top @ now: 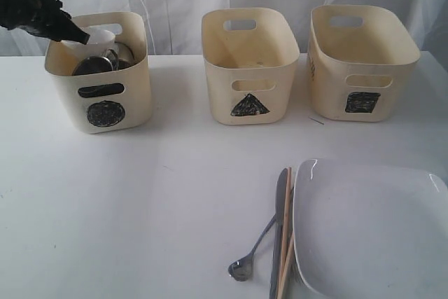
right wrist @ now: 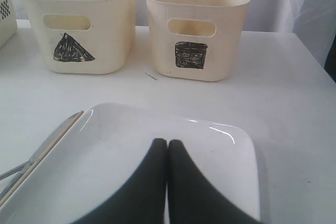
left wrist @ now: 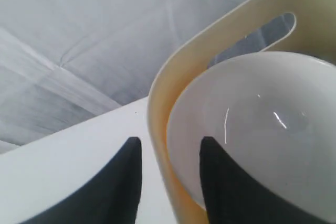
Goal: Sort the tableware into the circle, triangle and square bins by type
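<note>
Straddling the circle bin (top: 70, 96) rim at upper left, left gripper (left wrist: 169, 141) stands released — small white bowl (left wrist: 262, 129) inside the bin — right gripper (right wrist: 167, 169) clenched empty above the plate (right wrist: 215, 153) at lower right.

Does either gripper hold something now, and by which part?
Nothing is held. The left gripper is open over the small white bowl; the right gripper is shut, empty.

- Far left tub (top: 105, 85): crammed with mugs (top: 98, 64) and a white bowl (left wrist: 262, 129); left gripper (left wrist: 170, 142) straddles its rim, jaws apart.
- Middle tub (top: 248, 68) and right tub (top: 360, 61): tops open.
- Near right: spoon (top: 250, 251), knife (top: 278, 229) and chopsticks (top: 285, 243) lie tight beside the plate (top: 371, 229).
- Near left table (top: 140, 208): bare.
</note>
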`<state>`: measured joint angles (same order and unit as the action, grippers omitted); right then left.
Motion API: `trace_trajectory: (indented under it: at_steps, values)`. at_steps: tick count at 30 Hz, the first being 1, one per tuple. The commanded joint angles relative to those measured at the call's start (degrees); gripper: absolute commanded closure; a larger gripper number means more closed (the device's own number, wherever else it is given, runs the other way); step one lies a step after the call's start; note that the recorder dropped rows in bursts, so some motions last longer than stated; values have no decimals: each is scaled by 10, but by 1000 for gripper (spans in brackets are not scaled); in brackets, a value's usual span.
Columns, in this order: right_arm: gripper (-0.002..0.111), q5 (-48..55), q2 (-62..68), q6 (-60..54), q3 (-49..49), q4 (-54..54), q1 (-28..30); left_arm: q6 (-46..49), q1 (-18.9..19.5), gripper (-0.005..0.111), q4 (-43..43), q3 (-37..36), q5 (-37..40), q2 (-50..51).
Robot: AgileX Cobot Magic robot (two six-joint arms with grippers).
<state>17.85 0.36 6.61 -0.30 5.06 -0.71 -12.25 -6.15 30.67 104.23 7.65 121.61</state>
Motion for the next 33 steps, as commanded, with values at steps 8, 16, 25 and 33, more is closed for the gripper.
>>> trace_trajectory:
  at_steps: [8, 16, 25, 33]
  values:
    - [108, -8, -4, -4, 3, 3, -4, 69, -10, 64, -116, -78, 75, -125]
    - [108, -8, -4, -4, 3, 3, -4, 110, -87, 64, -142, -192, 118, -246]
    - [108, -8, -4, -4, 3, 3, -4, 110, -233, 64, -225, -203, 273, -309]
    - [108, -8, -4, -4, 3, 3, -4, 112, -354, 60, -275, -255, 340, -304]
